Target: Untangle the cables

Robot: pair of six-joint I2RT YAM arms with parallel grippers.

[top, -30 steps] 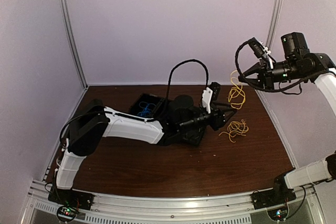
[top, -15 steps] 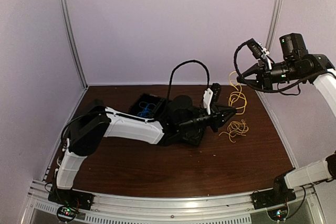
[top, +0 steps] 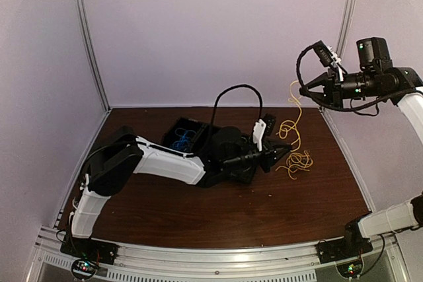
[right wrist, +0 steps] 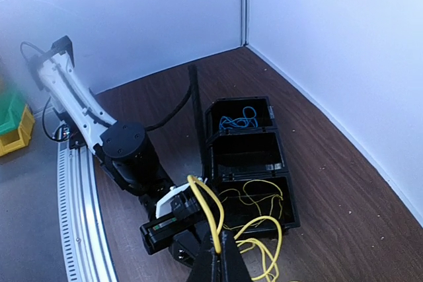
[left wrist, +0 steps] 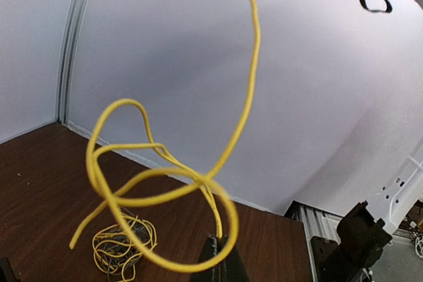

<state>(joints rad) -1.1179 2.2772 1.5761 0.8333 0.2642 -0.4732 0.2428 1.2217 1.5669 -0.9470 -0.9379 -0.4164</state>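
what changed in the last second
The left gripper closed on the thin hanging yellow wire, and the right gripper, shut on its top end, rose slightly, stretching it. The tangled yellow wire bundle and the blue wire in the black bin stayed put.

Soft, even light in all three views, and each view differs in sharpness.
We see the pale walls [top: 198,31] lit flatly with a lilac cast and no hard shadows. The dark table [top: 198,216] stays dim, and only the metal rail [top: 231,259] at its near edge catches a pale glint. We find the overhead view coarse and slightly soft, with its wall posts [top: 86,37] leaning and bowing toward the sides. In the left wrist view the yellow cable [left wrist: 250,97] is crisp up close, and the yellow coil [left wrist: 122,249] behind it is softer. The right wrist view looks bluish and hazy at its top left, with straight edges curving outward.
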